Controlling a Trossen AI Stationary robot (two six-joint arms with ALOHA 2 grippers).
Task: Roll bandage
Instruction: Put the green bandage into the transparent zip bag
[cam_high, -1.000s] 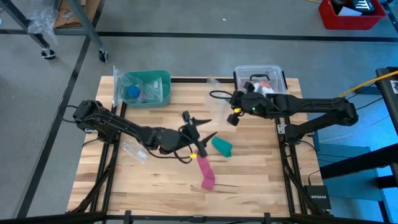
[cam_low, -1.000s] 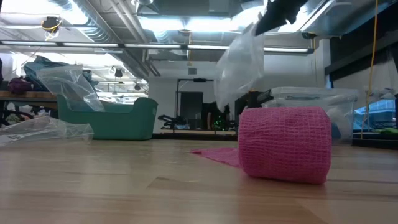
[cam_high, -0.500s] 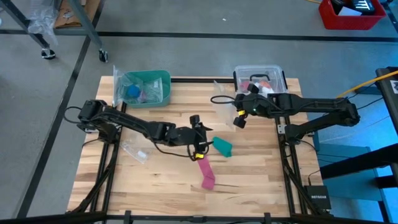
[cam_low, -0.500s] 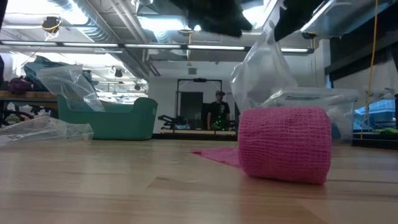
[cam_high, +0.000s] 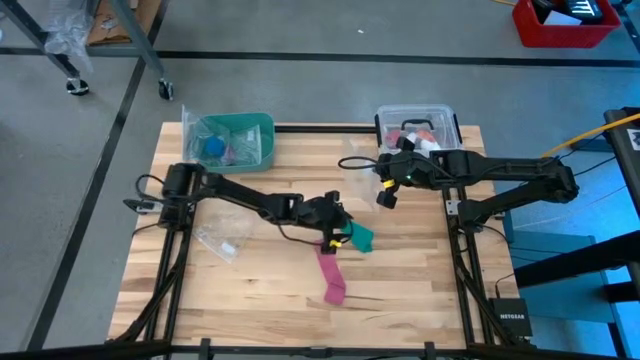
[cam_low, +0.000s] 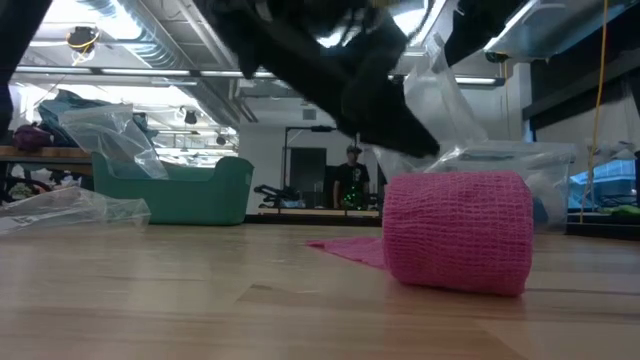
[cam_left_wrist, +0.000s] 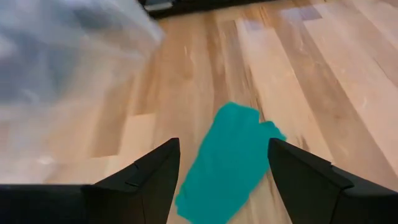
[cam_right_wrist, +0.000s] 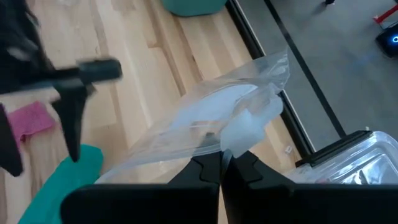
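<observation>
The teal bandage lies crumpled and unrolled on the wooden table near its middle. My left gripper is low over the bandage's left end and open. In the left wrist view the bandage shows between the two fingers; whether they touch it, I cannot tell. My right gripper hangs above the table, farther back and to the right. It is shut on a clear plastic bag. My right gripper pinches an edge of the clear plastic bag between its two shut fingers, which slant down from the table's right side. The bag hangs crumpled at the fingers, clear of the table.
A pink strip runs toward the near edge and ends in a roll, which fills the low view. A green bin with bags stands far left, a clear lidded box far right. A flat clear bag lies at the left.
My left gripper has come down and gone toward the table's right, from over the pink strip's far end to the teal bandage, turning as it went; it stays open. The plastic bag has swung a little in my right gripper.
</observation>
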